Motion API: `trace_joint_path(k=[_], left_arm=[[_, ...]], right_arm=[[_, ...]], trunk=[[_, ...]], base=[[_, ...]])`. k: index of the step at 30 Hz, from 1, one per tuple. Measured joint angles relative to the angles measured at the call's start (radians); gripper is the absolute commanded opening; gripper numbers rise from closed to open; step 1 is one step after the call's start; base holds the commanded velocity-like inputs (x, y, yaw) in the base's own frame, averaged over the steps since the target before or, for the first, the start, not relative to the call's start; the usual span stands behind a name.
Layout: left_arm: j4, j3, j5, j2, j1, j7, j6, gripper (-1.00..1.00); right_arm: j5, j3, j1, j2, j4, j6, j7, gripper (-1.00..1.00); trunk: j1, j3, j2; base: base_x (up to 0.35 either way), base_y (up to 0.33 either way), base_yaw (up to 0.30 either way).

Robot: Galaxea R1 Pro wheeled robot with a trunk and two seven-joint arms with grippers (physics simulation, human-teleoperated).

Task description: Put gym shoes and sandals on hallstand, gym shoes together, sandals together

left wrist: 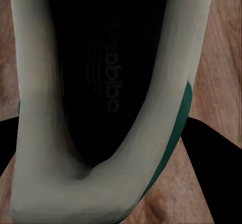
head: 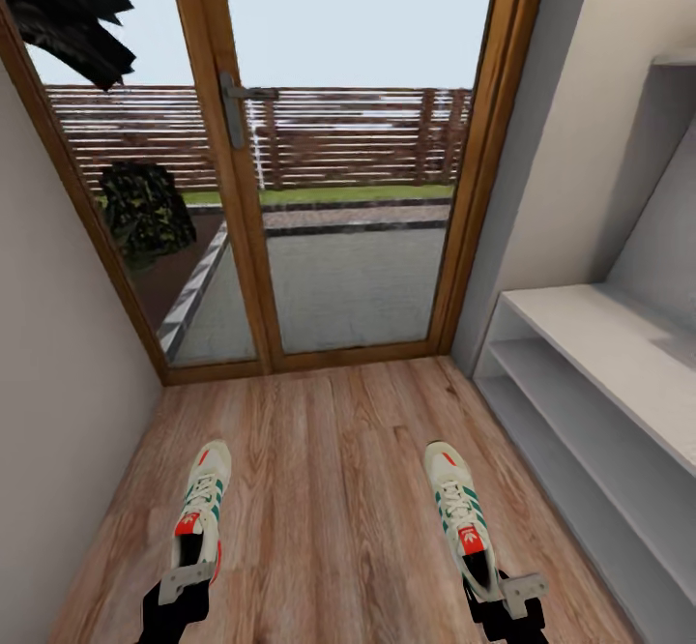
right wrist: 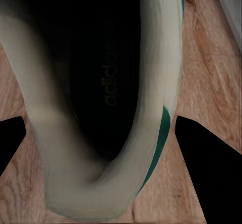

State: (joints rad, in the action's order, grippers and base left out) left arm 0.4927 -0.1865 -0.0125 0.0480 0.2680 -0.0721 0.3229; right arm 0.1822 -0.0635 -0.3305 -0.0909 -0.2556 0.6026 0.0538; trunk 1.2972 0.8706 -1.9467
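Note:
Two cream gym shoes with teal stripes and red tongue patches point toward the door. The left gym shoe (head: 200, 504) has its heel in my left gripper (head: 184, 581), and the right gym shoe (head: 462, 513) has its heel in my right gripper (head: 507, 594). In the left wrist view the shoe's dark opening (left wrist: 96, 82) lies between two black fingers (left wrist: 214, 178) that press its heel sides. The right wrist view shows the same: shoe collar (right wrist: 151, 82) between black fingers (right wrist: 212, 168). Both shoes seem held just above the corridor floor (head: 329, 489). The sandals are out of view.
The pale hallstand (head: 599, 335), with its bench top and two low open shelves, runs along the right wall. A wood-framed glass door (head: 338, 190) closes the corridor ahead. A plain wall (head: 58, 383) bounds the left side. Open plank floor lies between the shoes.

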Motion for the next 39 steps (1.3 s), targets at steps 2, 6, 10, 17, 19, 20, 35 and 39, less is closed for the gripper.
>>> trace_joint_path(k=[2,6,10,17,19,20,35,39], left_arm=[[0.0,0.001,0.002,0.0,0.0,-0.001,0.001,-1.0],[0.0,0.003,0.005,0.0,0.0,-0.007,0.002,-1.0],[0.0,0.004,0.006,-0.001,0.0,-0.012,0.009,-1.0],[0.0,0.004,0.007,-0.001,0.0,-0.012,0.011,-1.0],[0.0,0.004,0.006,-0.001,0.0,-0.012,0.011,-1.0],[0.0,0.004,0.006,-0.001,0.0,-0.012,0.011,-1.0],[0.0,0.004,0.0,-0.001,0.0,-0.012,0.011,-1.0],[0.0,0.004,0.0,-0.001,0.0,-0.012,0.011,-1.0]], right_arm=[[0.0,-0.001,0.0,0.0,0.0,0.0,0.0,-1.0],[0.0,0.0,0.0,0.0,0.0,0.0,0.0,-1.0],[0.0,0.0,0.0,0.0,0.0,0.0,0.0,-1.0],[0.0,0.0,0.0,0.0,0.0,0.0,0.0,-1.0],[0.0,-0.001,0.0,0.0,0.0,0.0,0.0,-1.0],[0.0,-0.001,0.0,0.0,0.0,0.0,0.0,-1.0],[0.0,0.0,0.0,0.0,0.0,0.0,0.0,-1.0],[0.0,-0.001,0.0,0.0,0.0,0.0,0.0,-1.0]], trunk=[[0.0,-0.001,0.0],[0.0,-0.002,0.0],[0.004,-0.001,-0.007],[0.031,0.018,-0.056],[0.038,0.024,-0.07],[0.042,0.027,-0.077],[0.1,0.068,-0.182],[0.115,0.079,-0.21]], base=[[0.009,0.008,-0.258],[0.003,0.003,-0.258],[0.001,0.001,-0.258],[0.0,0.0,-0.258],[0.0,0.0,-0.258],[0.0,0.0,-0.258],[0.0,0.0,-0.258],[0.0,0.0,-0.258]])
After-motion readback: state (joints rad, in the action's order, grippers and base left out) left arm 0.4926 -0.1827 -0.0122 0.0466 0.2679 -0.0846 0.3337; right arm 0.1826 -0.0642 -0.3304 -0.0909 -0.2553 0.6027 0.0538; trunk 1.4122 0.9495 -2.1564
